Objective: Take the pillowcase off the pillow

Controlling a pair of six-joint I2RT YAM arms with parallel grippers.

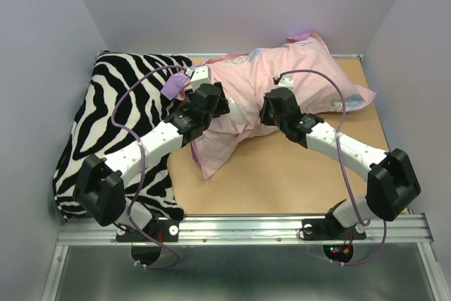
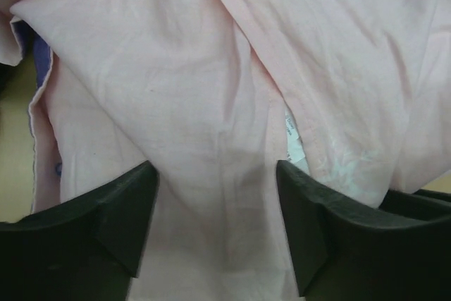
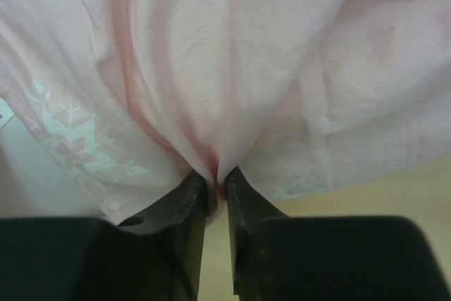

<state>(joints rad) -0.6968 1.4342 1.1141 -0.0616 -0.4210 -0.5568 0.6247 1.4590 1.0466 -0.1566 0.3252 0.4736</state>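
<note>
The pink pillowcase (image 1: 282,75) lies bulging across the back middle of the table, and the pillow inside it is mostly hidden in the top view. My left gripper (image 1: 217,96) is over its left part. In the left wrist view that gripper (image 2: 215,174) is open, with smooth pink fabric (image 2: 211,89) lying between its two black fingers. My right gripper (image 1: 270,103) is at the case's middle. In the right wrist view it (image 3: 215,177) is shut on a pinched fold of the pillowcase (image 3: 246,68). A plain white patch (image 3: 28,174) shows at lower left there, seemingly the pillow.
A black-and-white zebra-striped cushion (image 1: 113,118) fills the table's left side, under the left arm. Bare brown tabletop (image 1: 282,174) lies in front of the pillowcase. Pale walls close in the back and both sides. A metal rail (image 1: 246,227) runs along the near edge.
</note>
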